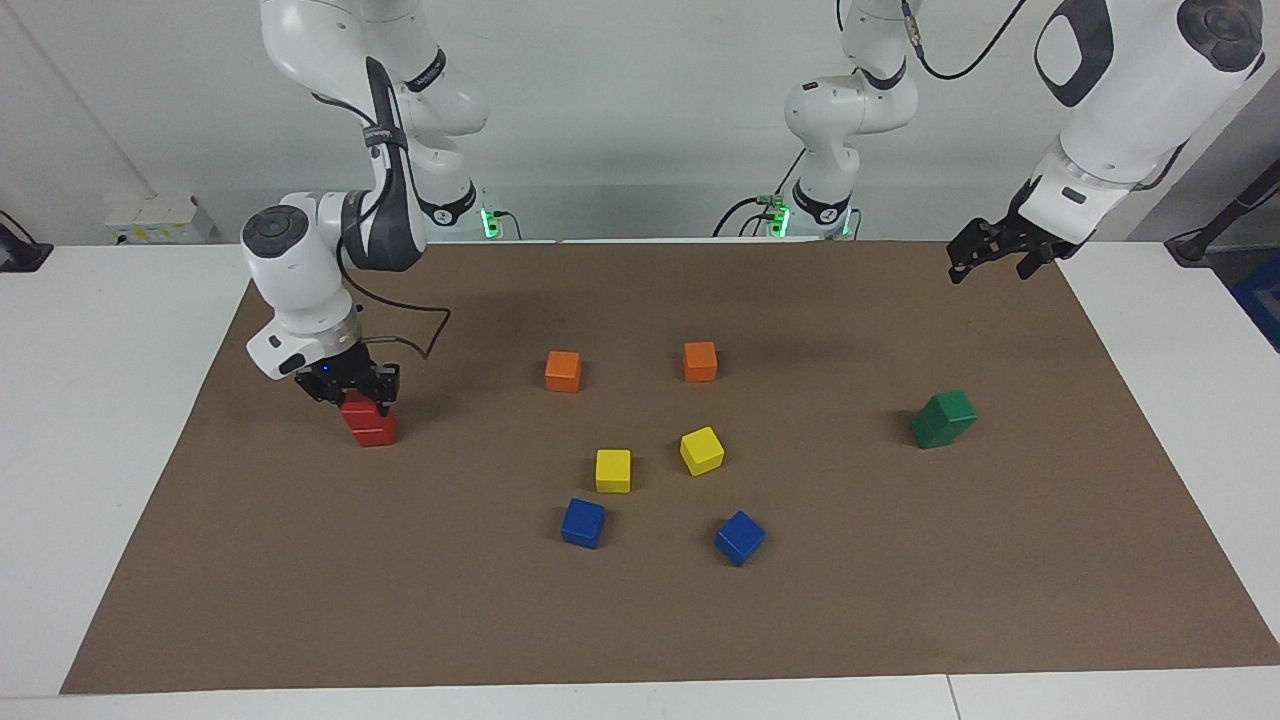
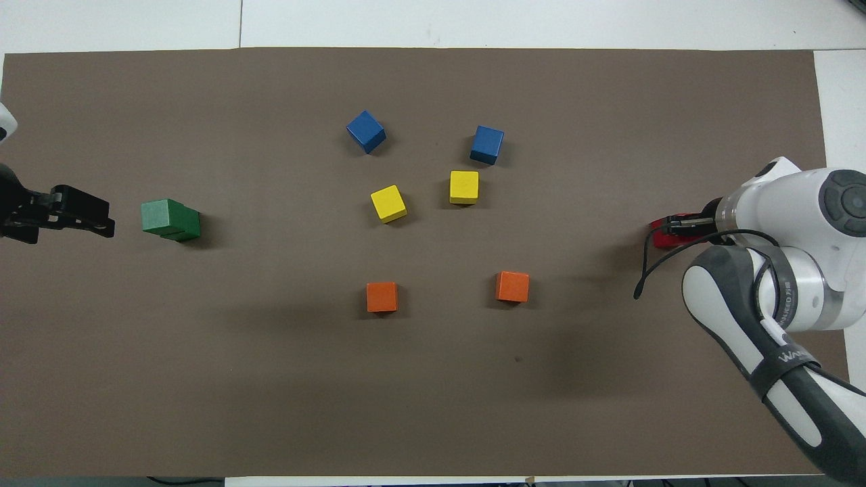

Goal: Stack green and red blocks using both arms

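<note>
Right gripper (image 1: pixel 357 392) astride glossy red cube stack (image 1: pixel 371 424), grip unclear; left gripper (image 1: pixel 993 252) agape.

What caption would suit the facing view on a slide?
Right gripper at the red stack; left gripper waits open above the mat's edge, green stack done.

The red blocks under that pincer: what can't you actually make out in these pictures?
- Overhead view: the red blocks are mostly covered by the right pincer and its arm; the stacking is unreadable there.
- Facing view: the upper red block is partly hidden by the right pincer, so whether it is gripped or released is unclear.
- Both views: whether the green blocks sit squarely stacked; they look offset.
- Overhead view: the left pincer is cut off by the edge.
</note>
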Available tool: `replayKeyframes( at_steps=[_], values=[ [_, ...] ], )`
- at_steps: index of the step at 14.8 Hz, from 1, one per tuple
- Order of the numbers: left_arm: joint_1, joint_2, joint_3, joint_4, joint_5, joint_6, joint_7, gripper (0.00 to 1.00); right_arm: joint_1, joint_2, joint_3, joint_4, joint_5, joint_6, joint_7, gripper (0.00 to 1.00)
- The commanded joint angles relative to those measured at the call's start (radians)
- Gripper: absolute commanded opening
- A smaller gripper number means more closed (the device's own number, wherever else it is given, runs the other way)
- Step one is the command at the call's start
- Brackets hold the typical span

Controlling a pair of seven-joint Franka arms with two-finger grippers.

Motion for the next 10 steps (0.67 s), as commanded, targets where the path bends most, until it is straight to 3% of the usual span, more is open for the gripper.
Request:
replayKeyframes(
  at_steps=[1,5,10],
  values=[
    [-0.011,-0.047,0.011,-0.028,-0.008,-0.021,-0.006,1.0,-0.017,0.002,0.007,0.005,0.004,0.007,-0.037,1.0],
    [-0.011,-0.058,0.012,-0.043,-0.009,-0.016,-0.007,1.0,-0.019,0.005,0.007,0.02,0.004,0.004,-0.037,1.0],
    [-0.017,-0.067,0.012,-0.063,-0.009,0.013,-0.007,1.0,-0.002,0.001,0.007,0.132,0.007,-0.092,-0.02,1.0]
  ],
)
